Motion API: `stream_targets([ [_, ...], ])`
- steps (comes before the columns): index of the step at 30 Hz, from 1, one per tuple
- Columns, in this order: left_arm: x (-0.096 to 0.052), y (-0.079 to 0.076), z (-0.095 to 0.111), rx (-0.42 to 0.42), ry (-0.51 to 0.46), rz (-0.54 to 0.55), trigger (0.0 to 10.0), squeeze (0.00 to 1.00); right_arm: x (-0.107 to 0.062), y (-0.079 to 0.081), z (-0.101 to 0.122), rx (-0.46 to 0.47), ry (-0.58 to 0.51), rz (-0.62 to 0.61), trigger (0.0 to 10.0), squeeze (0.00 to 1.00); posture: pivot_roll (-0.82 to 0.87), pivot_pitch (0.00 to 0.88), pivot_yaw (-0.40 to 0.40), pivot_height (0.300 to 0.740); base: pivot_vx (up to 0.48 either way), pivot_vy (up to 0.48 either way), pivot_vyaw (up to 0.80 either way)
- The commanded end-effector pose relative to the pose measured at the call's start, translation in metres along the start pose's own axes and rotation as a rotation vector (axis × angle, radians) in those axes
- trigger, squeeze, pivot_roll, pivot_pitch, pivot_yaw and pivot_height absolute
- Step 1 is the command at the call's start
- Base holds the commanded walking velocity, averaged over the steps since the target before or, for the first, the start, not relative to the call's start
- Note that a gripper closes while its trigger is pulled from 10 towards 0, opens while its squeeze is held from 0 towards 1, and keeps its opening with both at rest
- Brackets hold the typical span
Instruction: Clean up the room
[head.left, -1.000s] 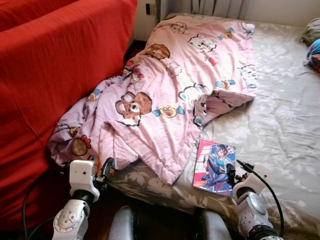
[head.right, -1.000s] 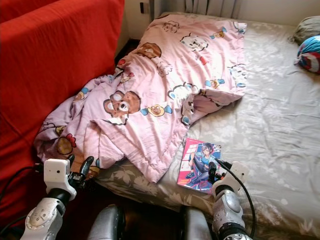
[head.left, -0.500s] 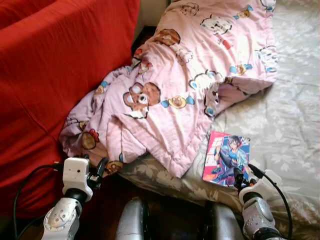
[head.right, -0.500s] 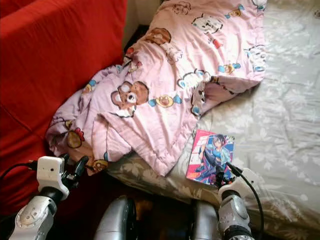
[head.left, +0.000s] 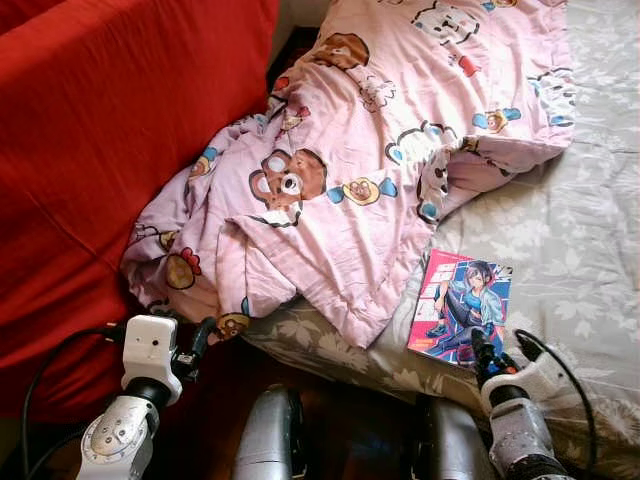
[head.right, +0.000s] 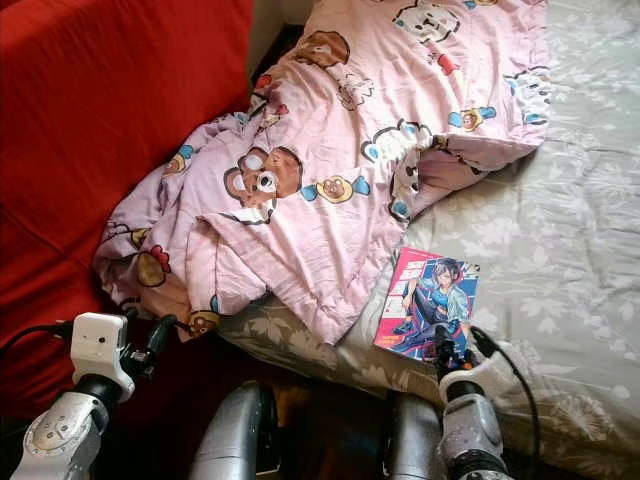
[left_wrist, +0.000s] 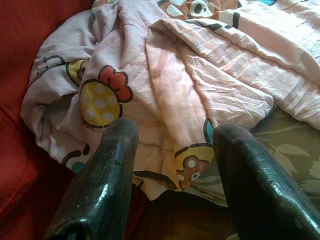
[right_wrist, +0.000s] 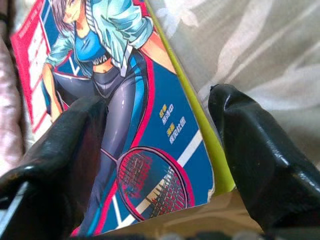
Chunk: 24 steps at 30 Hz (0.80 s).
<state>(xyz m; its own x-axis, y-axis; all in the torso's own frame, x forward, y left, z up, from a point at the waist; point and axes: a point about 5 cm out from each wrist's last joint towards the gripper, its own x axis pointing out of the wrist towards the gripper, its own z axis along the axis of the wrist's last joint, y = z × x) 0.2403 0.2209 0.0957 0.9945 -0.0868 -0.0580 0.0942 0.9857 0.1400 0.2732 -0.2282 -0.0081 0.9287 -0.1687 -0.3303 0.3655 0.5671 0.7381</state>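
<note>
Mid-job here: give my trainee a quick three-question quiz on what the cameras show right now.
1. True or false: the right gripper is shut on the glossy comic book with the pink border.
2. The pink cartoon-print quilt hangs off the grey leaf-patterned bed toward: A) the red fabric sofa; B) a doorway.
3. Which gripper points at the quilt's drooping corner?

Key: 1 false, its fingers are apart; 2 A; 3 the left gripper.

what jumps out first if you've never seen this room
The rumpled pink cartoon-print blanket spills off the bed's near corner against the big red sofa. Beside it lies a bright comic book, with the right gripper open just before its near edge. The left gripper, also open, points at the blanket's hanging corner.
</note>
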Motion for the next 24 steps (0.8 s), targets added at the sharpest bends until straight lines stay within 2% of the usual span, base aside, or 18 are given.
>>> stream_targets([
  [1,-0.003,0.002,0.000,0.021,0.018,-0.006,10.0,0.00,-0.011,-0.013,-0.019,0.072,0.066,-0.029,10.0,0.00,0.20,0.301,0.146,0.620,0.000,0.000,0.00],
  [6,-0.003,0.002,0.002,0.035,0.016,-0.015,10.0,0.00,-0.017,-0.020,-0.024,0.133,0.082,-0.019,10.0,0.00,0.21,0.303,0.151,0.620,0.000,0.000,0.00],
  [9,-0.003,-0.003,0.005,0.053,0.008,-0.041,10.0,0.00,-0.020,-0.021,-0.027,0.230,0.086,0.035,10.0,0.00,0.21,0.307,0.154,0.620,0.000,0.000,0.00],
  [18,-0.004,0.000,0.006,0.061,0.009,-0.041,10.0,0.00,-0.026,-0.030,-0.035,0.243,0.123,-0.030,10.0,0.00,0.22,0.307,0.161,0.620,0.000,0.000,0.00],
  [22,-0.004,0.000,0.007,0.065,0.011,-0.043,10.0,0.00,-0.031,-0.035,-0.044,0.208,0.167,-0.089,10.0,0.00,0.23,0.307,0.164,0.620,0.000,0.000,0.00],
  [24,-0.004,0.000,0.007,0.066,0.011,-0.045,10.0,0.00,-0.031,-0.034,-0.046,0.229,0.165,-0.083,10.0,0.00,0.22,0.307,0.165,0.620,0.000,0.000,0.00],
])
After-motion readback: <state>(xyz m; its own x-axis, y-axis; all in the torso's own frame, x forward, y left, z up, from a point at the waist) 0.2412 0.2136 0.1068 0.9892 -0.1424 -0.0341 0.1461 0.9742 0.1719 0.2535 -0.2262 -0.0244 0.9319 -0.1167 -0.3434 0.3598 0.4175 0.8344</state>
